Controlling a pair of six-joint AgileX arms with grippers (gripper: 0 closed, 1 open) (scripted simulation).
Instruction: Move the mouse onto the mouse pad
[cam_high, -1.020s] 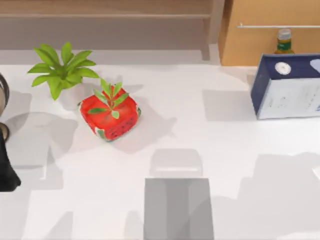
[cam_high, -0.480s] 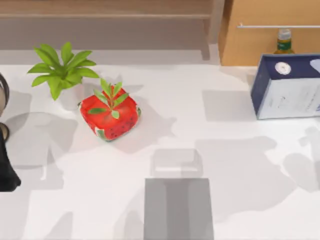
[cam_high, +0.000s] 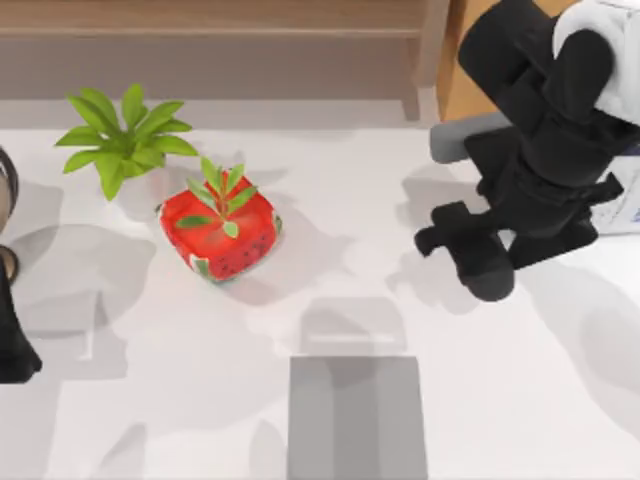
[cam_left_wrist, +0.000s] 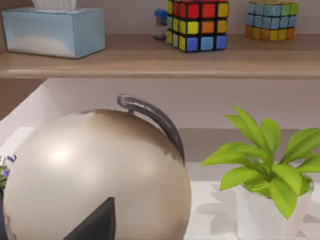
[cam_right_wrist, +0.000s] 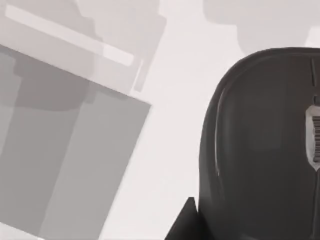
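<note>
Above the desk's (cam_high: 330, 210) right half, right gripper (cam_high: 470, 262) hovering on the black AgileX arm, carrying a dark mouse (cam_right_wrist: 260, 150); jaws mostly hidden, opening impossible to judge, though the mouse sits close beneath the wrist camera and the gripper appears to have hold of it. Mouse seen with scroll wheel (cam_right_wrist: 315, 131) at one end and rounded back at the other; long axis not clear from above. Grey mouse pad (cam_high: 357, 417) lying flat at the near edge of the desk, centre, well apart from the gripper. Red watermelon-patterned pot (cam_high: 220, 232) and green potted plant (cam_high: 122, 140) at left. Left arm (cam_high: 14, 340) parked at the left edge, facing a globe (cam_left_wrist: 95, 175).
</note>
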